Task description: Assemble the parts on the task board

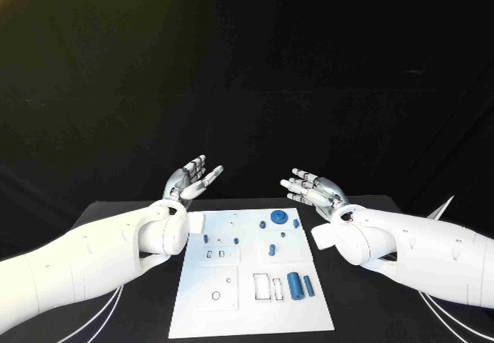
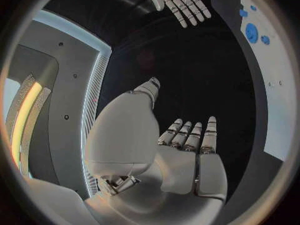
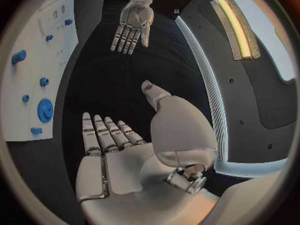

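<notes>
the flat white rectangular task board (image 1: 221, 314) is lying in the middle of the black table (image 1: 113, 214), running away from the robot between its two white arms. small blue parts are sitting on it: a round blue toothed gear (image 1: 278, 215) is resting near the far end, with a few little blue pegs (image 1: 272, 250) scattered just beside and nearer than it, and two upright-looking blue cylinders (image 1: 295, 284) are lying side by side near the close right corner, next to small rectangular cut-outs.

the left silver hand (image 1: 193, 179) is hovering above the far left corner of the board, palm facing inward, its fingers (image 2: 187, 135) spreading apart and holding nothing. the right silver hand (image 1: 314, 190) is hovering above the far right corner, well apart from the left one, its fingers (image 3: 103, 135) also lying stretched out and empty. neither hand is touching the board or any part.

in the right wrist view the gear (image 3: 45, 110) and the board (image 3: 25, 85) are showing beside the open palm, with the left hand (image 3: 131, 27) facing it across the dark table.
</notes>
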`<state>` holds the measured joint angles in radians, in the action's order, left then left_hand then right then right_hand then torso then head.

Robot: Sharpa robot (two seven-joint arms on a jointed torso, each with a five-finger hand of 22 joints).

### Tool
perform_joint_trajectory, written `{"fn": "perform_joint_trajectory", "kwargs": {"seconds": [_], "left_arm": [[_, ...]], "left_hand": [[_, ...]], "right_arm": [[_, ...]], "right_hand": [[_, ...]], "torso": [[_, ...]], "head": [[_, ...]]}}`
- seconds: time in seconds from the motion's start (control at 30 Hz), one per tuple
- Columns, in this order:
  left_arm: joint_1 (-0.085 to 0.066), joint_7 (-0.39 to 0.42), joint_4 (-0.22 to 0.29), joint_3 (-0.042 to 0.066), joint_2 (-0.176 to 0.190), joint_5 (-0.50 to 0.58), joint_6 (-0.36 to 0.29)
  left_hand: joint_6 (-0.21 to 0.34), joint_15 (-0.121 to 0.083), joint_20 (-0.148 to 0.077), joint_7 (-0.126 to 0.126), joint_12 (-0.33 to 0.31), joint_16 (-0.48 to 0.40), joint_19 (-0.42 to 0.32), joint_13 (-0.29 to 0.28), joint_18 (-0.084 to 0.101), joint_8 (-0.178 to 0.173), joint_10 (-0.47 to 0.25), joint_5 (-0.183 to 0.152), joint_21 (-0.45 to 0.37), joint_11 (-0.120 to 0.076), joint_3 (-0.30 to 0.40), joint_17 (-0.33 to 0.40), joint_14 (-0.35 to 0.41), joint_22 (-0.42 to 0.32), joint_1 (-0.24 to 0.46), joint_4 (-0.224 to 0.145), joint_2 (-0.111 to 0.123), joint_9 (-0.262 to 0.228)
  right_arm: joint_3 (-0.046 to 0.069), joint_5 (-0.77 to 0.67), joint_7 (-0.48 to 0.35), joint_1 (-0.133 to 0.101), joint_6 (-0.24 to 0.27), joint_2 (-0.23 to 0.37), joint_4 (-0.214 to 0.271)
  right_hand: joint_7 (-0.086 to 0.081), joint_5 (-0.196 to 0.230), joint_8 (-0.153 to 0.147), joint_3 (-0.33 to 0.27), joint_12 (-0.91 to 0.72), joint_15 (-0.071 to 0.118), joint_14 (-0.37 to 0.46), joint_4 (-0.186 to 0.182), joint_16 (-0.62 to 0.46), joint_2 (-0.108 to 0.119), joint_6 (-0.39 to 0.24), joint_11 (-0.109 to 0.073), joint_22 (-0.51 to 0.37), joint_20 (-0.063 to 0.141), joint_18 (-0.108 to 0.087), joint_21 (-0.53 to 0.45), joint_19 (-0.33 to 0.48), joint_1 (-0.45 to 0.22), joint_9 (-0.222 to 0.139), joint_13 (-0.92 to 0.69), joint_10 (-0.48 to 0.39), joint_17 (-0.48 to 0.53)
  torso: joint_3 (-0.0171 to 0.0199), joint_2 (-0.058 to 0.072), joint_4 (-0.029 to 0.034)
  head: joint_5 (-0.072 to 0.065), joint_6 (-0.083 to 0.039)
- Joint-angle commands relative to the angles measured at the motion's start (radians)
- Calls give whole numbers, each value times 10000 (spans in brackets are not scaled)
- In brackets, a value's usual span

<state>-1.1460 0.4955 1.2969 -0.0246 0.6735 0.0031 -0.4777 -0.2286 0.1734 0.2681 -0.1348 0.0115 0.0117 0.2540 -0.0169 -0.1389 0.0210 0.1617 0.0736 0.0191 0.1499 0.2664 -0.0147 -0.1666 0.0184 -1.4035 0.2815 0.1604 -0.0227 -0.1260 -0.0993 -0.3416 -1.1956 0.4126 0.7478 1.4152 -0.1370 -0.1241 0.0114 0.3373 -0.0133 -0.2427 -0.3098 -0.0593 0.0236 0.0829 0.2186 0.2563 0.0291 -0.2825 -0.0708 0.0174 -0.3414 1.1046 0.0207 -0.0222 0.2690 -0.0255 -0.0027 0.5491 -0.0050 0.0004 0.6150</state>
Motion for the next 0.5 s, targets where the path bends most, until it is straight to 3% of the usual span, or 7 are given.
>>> {"fn": "perform_joint_trajectory", "kwargs": {"seconds": [0.03,0.23,0.27,0.33,0.4,0.43,0.5], "left_arm": [[-67,-10,-161,-8,-86,-2,267],[-75,-12,-184,-10,-96,-2,292],[-76,-8,66,-13,247,72,491],[-78,24,124,-14,321,57,513],[-79,51,158,-14,373,48,542],[-80,73,189,-14,418,35,560],[-81,96,230,-14,473,16,571]], "left_hand": [[-174,68,102,-604,127,131,139,-82,-44,142,181,193,159,48,-25,-129,-98,179,-495,133,57,-162],[-276,94,109,-659,150,160,95,-99,-122,164,294,181,167,106,47,-153,-205,182,-555,122,-5,-178],[-395,100,121,-707,168,192,110,-113,-184,193,414,172,179,160,102,-179,-343,189,-579,116,-65,-198],[-615,122,154,-773,196,247,184,-137,-277,245,665,156,201,232,194,-227,-618,202,-605,101,-148,-235],[-978,113,181,-871,254,358,512,-176,-350,338,1079,135,283,344,295,-310,-1109,250,-650,75,-225,-298],[-1216,104,184,-895,272,433,797,-193,-372,396,1363,128,345,369,360,-370,-1491,283,-682,59,-257,-337],[-2158,138,211,-1048,488,789,1872,-304,-382,667,2604,98,641,555,532,-588,-2806,429,-722,-26,-390,-506]], "right_arm": [[-106,-195,255,-157,-567,-51,-193],[-243,-316,458,-319,-986,-88,-367],[-245,-2213,194,-354,-96,24,-601],[-243,-2805,159,-371,78,21,-662],[-241,-3244,143,-387,196,11,-710],[-239,-3633,141,-405,265,1,-755],[-237,-4107,160,-432,299,-13,-812]], "right_hand": [[-1601,-175,195,586,-210,-44,-408,57,150,-57,220,83,146,-96,-245,259,-338,751,134,-123,419,-150],[-1601,-167,428,760,-371,-28,-1941,544,429,-58,1270,101,235,-93,-428,422,-1122,1384,295,-231,1772,-349],[-1604,-165,500,804,-393,11,-2446,663,514,-39,1599,108,250,-97,-458,459,-1388,1530,344,-246,2172,-405],[-1554,-164,690,898,-475,104,-3289,851,670,-21,2354,28,289,-78,-562,548,-1952,1769,464,-294,2988,-500],[-1494,-164,828,966,-514,184,-3835,981,749,8,2912,-38,312,-68,-652,609,-2414,1911,551,-322,3603,-552],[-1342,-167,1064,1086,-631,351,-4886,1152,913,60,3862,-199,321,-68,-804,641,-3018,2076,697,-388,4923,-656],[-1244,-164,1220,1190,-655,467,-5429,1247,979,116,4548,-310,330,-72,-922,640,-3510,2147,795,-417,5831,-697]], "torso": [[1,0,-1],[1,0,-1],[-97,83,57],[-109,109,92],[-109,122,109],[-113,133,117],[-114,152,136]], "head": [[1,-1],[1,-1],[-120,220],[-137,223],[-145,239],[-143,240],[-159,254]]}}
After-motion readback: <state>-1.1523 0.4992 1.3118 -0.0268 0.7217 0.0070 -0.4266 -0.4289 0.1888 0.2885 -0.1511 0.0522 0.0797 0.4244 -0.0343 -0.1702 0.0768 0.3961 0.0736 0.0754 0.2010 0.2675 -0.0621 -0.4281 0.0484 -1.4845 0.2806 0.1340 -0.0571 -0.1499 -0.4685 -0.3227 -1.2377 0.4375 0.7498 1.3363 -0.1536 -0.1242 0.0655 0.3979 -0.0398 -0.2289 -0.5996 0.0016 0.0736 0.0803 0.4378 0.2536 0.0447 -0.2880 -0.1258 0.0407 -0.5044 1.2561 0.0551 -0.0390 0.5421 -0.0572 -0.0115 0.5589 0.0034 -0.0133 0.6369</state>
